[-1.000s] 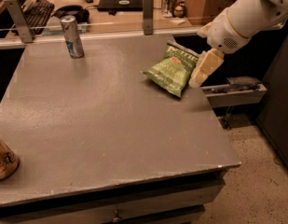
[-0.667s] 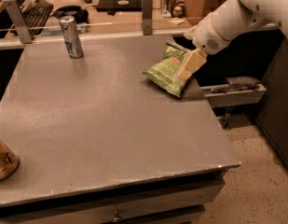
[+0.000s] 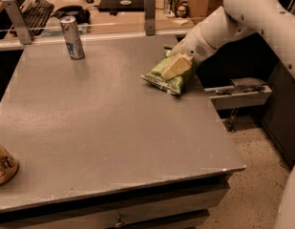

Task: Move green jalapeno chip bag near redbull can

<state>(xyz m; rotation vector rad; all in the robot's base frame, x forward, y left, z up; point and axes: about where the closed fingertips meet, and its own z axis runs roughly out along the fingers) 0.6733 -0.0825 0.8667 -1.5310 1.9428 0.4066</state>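
The gripper (image 3: 175, 67) rests on top of the green jalapeno chip bag (image 3: 160, 78); whether it is open or gripping the bag, I cannot tell. The bag lies on the grey table (image 3: 113, 142), well to the right of the upright redbull can (image 3: 72, 37).

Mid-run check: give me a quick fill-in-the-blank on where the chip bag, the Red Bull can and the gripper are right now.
1. Seen from the camera, the green jalapeno chip bag lies near the ____ edge of the table.
2. The redbull can stands ____ near the table's far left corner.
3. The gripper is right at the ____, far from the can.

Missing words: right; upright; bag.
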